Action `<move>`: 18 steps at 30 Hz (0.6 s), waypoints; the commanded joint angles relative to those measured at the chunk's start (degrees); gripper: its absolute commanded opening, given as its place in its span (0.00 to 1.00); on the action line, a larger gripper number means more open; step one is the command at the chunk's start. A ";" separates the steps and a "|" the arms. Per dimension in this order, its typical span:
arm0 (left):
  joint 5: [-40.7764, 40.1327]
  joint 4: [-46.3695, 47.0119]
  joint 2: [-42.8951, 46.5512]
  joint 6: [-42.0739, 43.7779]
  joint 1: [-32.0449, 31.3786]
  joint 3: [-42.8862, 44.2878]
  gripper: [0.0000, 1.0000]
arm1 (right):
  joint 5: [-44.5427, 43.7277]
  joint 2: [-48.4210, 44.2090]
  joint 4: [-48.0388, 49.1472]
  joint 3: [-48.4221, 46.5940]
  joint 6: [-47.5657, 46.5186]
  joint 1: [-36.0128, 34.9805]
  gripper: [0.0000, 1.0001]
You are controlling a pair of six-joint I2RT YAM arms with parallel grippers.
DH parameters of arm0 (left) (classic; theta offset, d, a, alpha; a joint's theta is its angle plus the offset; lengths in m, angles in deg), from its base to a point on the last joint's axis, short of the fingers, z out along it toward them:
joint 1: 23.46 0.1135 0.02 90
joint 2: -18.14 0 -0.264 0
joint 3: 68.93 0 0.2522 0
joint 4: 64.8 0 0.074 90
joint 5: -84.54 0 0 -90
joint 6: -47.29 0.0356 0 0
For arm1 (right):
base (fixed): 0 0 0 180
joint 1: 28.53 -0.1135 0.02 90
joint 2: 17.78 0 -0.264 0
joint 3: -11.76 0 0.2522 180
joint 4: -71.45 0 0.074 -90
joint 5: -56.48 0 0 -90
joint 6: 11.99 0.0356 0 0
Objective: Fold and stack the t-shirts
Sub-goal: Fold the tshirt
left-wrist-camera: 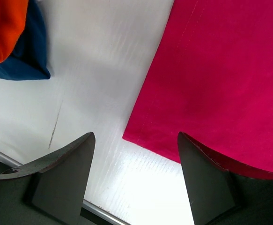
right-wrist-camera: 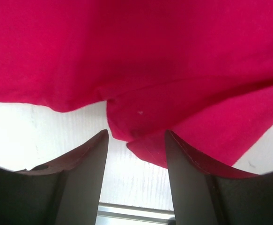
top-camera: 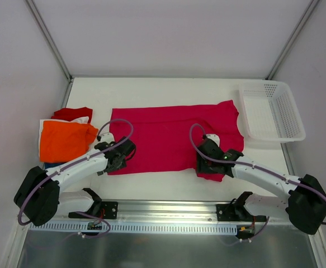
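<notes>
1. A white table [top-camera: 151, 92] is seen, boxed in by pale walls and metal corner posts.
2. Nearest, the left gripper [left-wrist-camera: 136, 136] is held low over the near-left corner of the magenta-pink t-shirt [top-camera: 168, 137]. Its jaws are spread wide, with the hem corner lying between them, and nothing is pinched.
3. The right gripper [right-wrist-camera: 136, 133] is poised at the near-right sleeve. Its jaws are parted to a middling gap, with bare table showing between them, and no cloth is gripped.
4. From above, that sleeve is partly covered by the right gripper. In both wrist views the shirt is cut off by the frame.
5. The magenta-pink shirt is spread flat mid-table. Its long axis is laid left to right, hem to the left and sleeves to the right.
6. At the left edge a stack is seen, the orange t-shirt [top-camera: 65, 139] on top. The dark blue t-shirt [left-wrist-camera: 24, 61] and the white t-shirt [top-camera: 42, 125] are shown only as slivers beneath it.
7. The red t-shirt [top-camera: 73, 113] is glimpsed behind the stack, mostly hidden.
8. Far right, a white perforated basket [top-camera: 272, 111] is set just beside the far sleeve.
</notes>
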 commanded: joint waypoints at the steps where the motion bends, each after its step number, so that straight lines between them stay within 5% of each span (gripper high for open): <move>1: -1.75 -3.98 1.27 -2.30 -0.34 1.04 0.72 | -2.29 0.73 1.52 -2.73 2.09 -1.31 0.55; 18: 4.57 1.99 4.25 -2.39 -0.52 -4.05 0.65 | -4.57 -1.29 -0.15 -2.38 3.41 -2.72 0.55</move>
